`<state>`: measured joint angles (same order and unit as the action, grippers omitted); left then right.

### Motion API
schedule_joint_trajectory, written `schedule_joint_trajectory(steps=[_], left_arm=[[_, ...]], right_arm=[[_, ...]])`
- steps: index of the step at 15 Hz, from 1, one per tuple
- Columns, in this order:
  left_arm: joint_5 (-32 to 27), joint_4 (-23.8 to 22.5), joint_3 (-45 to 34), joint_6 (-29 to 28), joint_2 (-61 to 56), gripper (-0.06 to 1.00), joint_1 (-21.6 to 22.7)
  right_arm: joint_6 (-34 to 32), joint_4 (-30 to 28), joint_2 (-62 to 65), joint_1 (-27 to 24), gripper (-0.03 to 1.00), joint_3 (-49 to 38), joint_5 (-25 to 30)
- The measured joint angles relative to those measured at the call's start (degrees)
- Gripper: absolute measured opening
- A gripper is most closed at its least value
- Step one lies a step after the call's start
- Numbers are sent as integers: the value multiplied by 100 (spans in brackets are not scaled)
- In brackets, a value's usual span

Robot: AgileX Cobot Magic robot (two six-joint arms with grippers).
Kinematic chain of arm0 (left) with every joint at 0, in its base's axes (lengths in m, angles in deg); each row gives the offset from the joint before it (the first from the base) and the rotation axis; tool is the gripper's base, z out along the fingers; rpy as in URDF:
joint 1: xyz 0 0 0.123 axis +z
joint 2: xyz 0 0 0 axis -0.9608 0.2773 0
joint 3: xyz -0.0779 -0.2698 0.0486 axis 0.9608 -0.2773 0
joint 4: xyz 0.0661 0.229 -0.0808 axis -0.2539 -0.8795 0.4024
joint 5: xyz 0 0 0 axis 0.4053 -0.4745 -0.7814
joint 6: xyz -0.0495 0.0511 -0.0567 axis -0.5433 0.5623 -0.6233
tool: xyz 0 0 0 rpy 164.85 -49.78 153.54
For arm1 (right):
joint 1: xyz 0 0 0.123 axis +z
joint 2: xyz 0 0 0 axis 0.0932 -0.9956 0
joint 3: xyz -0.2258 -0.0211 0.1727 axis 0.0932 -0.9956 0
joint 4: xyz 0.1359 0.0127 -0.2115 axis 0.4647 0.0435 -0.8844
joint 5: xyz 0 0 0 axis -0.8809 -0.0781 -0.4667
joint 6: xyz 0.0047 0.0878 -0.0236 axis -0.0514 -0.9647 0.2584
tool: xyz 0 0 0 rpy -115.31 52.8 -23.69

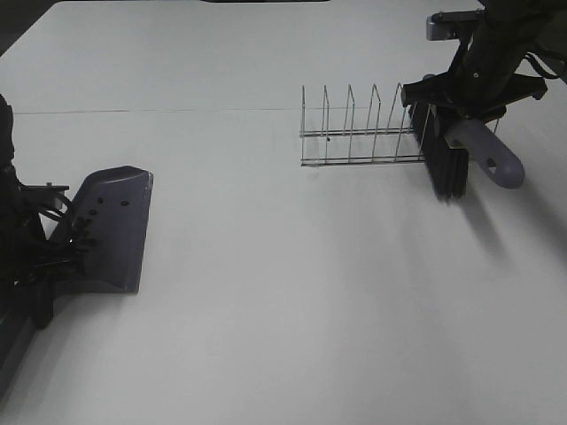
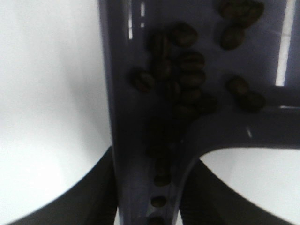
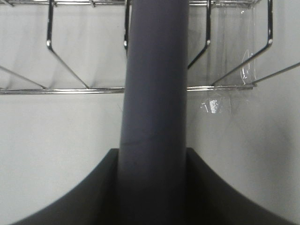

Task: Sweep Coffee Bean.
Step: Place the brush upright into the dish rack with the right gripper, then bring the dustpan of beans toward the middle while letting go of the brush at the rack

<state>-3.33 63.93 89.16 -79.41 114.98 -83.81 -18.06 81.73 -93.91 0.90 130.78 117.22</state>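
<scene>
The matte white table carries a thin chrome wire rack of upright loops, with a scrap of clear tape at its base rail. On the left is a smooth purple plastic dustpan, a flat scoop with a raised back wall. The glossy, dark brown, oval coffee beans lie clustered inside it, some trailing down the handle's channel. On the right, the brush has a dense black block of bristles and a rounded purple handle, and it sits at the rack's right end. Whether the bristles touch the table cannot be told. The left arm is cut off by the edge of the high view, and a dark speck inside the rack is too small to identify. The left gripper is clamped on the dustpan's handle, and the right gripper is closed around the brush handle.
</scene>
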Motion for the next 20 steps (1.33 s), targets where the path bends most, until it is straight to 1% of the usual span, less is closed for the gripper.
schedule_joint_trajectory(steps=[5, 8, 9, 10, 11, 13, 15, 18, 20], left_arm=[[17, 52, 0, 0, 0, 33, 0], [34, 92, 0, 0, 0, 33, 0], [46, 115, 0, 0, 0, 33, 0], [46, 120, 0, 0, 0, 33, 0], [52, 132, 0, 0, -29, 33, 0], [241, 189, -17, 0, -86, 33, 0], [327, 218, 0, 0, -92, 33, 0], [470, 258, 321, 0, -92, 33, 0], [544, 327, 659, 0, -40, 33, 0]], right_arm=[[0, -23, -178, 0, 31, 126, 80], [0, -17, -195, 0, 33, 435, 384], [52, 0, -195, 0, 47, 619, 510], [103, 23, -160, 0, 59, 676, 607], [109, 23, -103, 0, 67, 688, 688], [126, 23, 63, 0, 71, 688, 773], [126, 23, 378, 0, 72, 688, 831], [160, 29, 1043, 0, 72, 688, 1369], [390, 63, 1427, 0, 72, 688, 1833]])
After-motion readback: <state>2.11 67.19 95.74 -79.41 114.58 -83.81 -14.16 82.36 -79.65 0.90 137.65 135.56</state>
